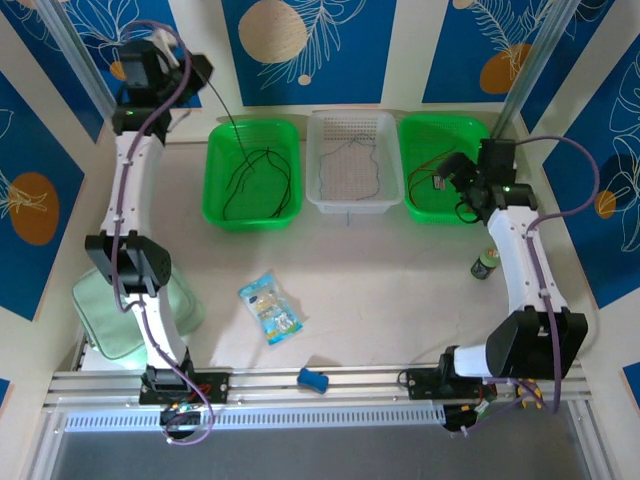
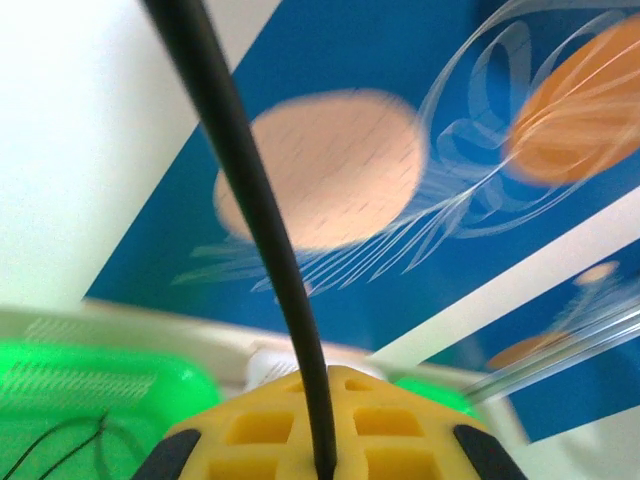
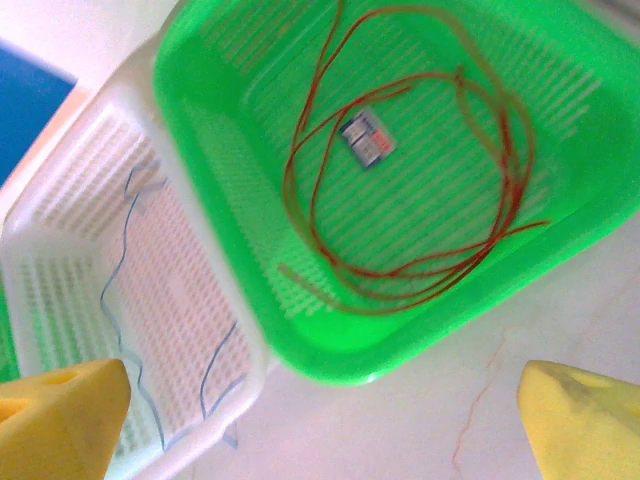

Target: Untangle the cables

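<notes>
I judge the sorting nearly done. The red cable [image 3: 517, 175] lies with a small tag in the right green basket [image 3: 330, 365], and the blue-grey cable [image 3: 120, 250] lies alone in the white basket [image 1: 348, 208]. My left gripper [image 2: 322, 445], raised high at the far left, is clamped tight on the black cable [image 2: 260, 200]. Its loops trail into the left green basket [image 1: 252, 224], and laying it down looks like the last job. My right gripper [image 3: 325, 430] hangs spread wide and empty by the right basket. The pale table [image 1: 400, 290] carries a snack packet [image 1: 270, 308]; blue leaf-print panels [image 1: 310, 45] wall the cell.
</notes>
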`<state>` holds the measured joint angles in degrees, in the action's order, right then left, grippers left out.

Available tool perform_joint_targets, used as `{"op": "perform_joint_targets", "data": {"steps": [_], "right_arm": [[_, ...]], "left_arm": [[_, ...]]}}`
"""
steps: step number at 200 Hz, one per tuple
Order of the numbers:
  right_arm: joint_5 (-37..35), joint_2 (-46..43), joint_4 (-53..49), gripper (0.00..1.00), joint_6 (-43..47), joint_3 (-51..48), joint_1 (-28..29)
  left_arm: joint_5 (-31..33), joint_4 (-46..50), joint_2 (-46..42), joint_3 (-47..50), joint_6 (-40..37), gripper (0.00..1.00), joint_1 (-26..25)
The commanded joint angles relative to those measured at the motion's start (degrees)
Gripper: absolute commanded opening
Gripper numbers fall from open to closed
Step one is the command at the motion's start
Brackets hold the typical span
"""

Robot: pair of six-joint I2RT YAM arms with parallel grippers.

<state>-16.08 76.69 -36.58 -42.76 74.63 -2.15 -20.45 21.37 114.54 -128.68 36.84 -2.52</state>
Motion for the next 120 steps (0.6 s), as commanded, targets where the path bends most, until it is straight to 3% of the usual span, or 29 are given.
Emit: {"op": "perform_joint_targets", "data": {"steps": [1,37,91,120], "right_arm": [[0.3,-2.9,-1.2,0.99,2.3,-2.4,3.2],[2.3,-5.5,-1.2,0.99,2.4,-6.6,4.1],[2.3,-8.3,-1.4,0.99,3.0,-8.7,4.7],[2.2,-9.0,-1.8,0.99,4.1,-8.3,4.7]], "left_arm": [[4.7,1.3,-0.1,5.4,-8.8,0.00,-3.1],[4.7,2.6,2.0,12.6,-10.1,0.00,-3.8],[16.5,13.7,8.8,9.8,-22.8,0.00,-8.8],[17.1,16.5,12.8,7.6,-22.0,0.00,-10.0]]}}
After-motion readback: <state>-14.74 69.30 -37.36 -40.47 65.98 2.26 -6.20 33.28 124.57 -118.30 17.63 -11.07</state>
